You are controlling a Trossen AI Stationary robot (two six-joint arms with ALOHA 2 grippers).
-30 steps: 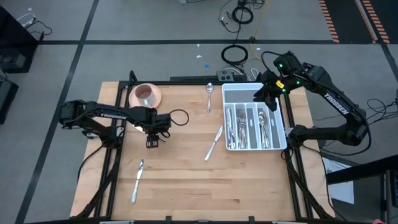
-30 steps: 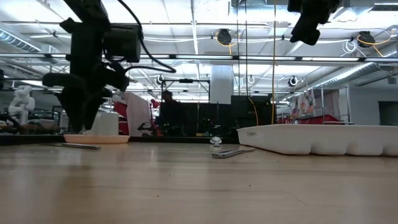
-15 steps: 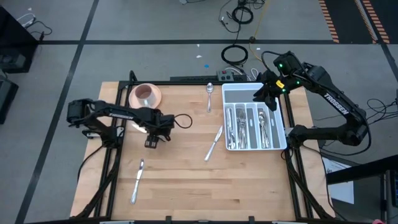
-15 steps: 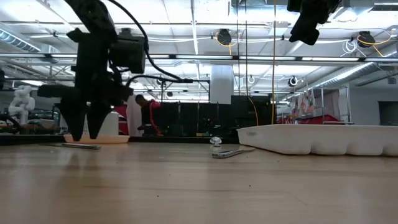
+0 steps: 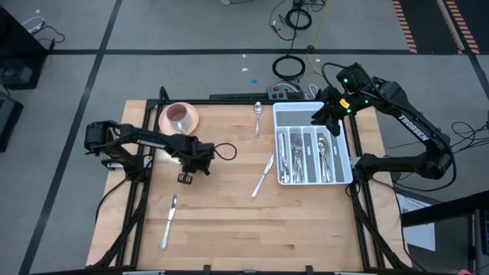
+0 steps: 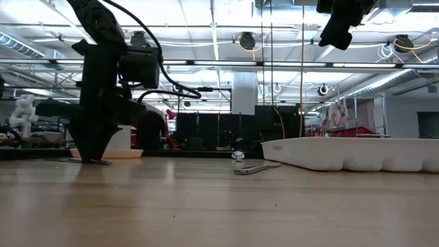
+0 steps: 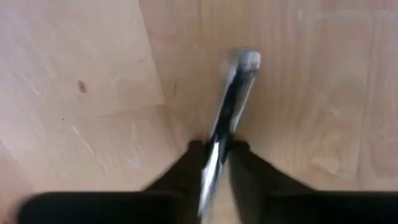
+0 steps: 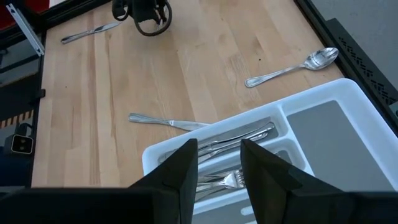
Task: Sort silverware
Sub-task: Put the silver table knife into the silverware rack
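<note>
Overhead: left claw point(image 5: 184, 178) down at table point(image 5: 221, 229) level, left of centre, just below pink saucer point(image 5: 179, 116); apparently on a piece there, mostly hidden. Loose silverware: knife point(image 5: 168, 222) lower left, another knife point(image 5: 263, 176) just left of tray point(image 5: 309, 111), spoon point(image 5: 258, 118) at far edge. Rest already sorted lengthwise in tray slots. Right claw point(image 5: 318, 117) parked above tray's far end, likely after a drop-off.

Low: left claw point(image 6: 92, 152) pointing straight down, tips at tabletop by a flat utensil point(image 6: 88, 161); vertical approach suits a thin flat piece. Right claw point(image 6: 334, 32) high over tray point(image 6: 357, 154).

Left wrist: fingers point(image 7: 186, 163) closing in on a shiny handle point(image 7: 229, 112), near one end, piece flat on wood. Judged: still closing on it, lift not begun.

Right wrist: fingers point(image 8: 180, 168) parted, nothing held, forks and knives in tray point(image 8: 323, 118) beyond.
</note>
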